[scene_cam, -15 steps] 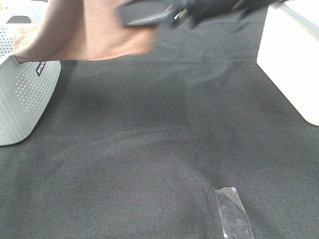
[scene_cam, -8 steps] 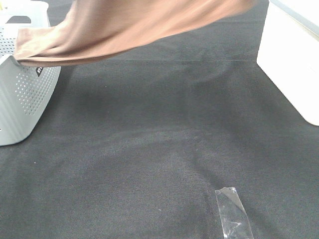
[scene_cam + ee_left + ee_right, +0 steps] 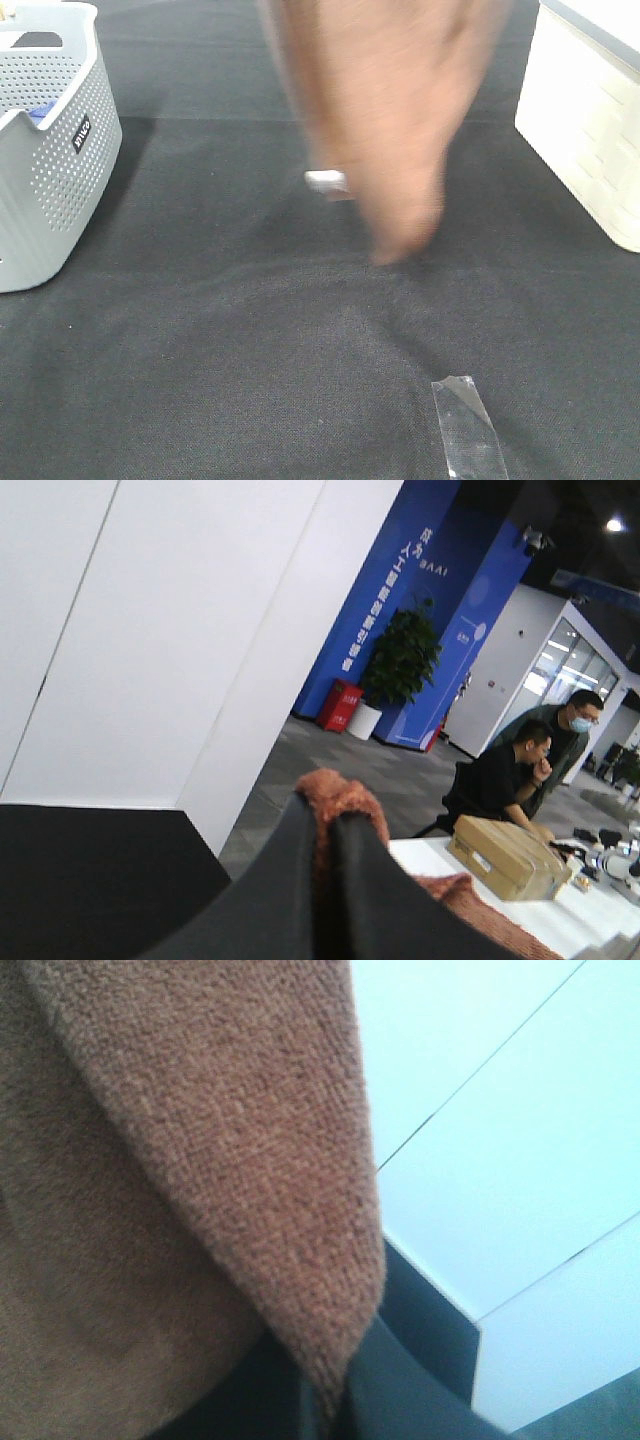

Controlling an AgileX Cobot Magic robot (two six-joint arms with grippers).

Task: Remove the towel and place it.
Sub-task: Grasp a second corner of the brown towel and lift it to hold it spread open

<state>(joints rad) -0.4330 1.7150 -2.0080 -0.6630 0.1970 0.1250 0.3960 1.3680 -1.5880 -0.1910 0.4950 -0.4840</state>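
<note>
**Towel (image 3: pixel 390 130) hangs over the middle of the black tabletop (image 3: pixel 250 350), clear of the grey basket (image 3: pixel 60 170).**
The left jaws and the right jaws are each clamped fully closed on an edge of the towel. It shows blurred, with its lowest tip well above the tabletop. Each pinch takes only a thin bit of hem, so a hard swing could pull an edge free, and the towel would land bunched.
</note>
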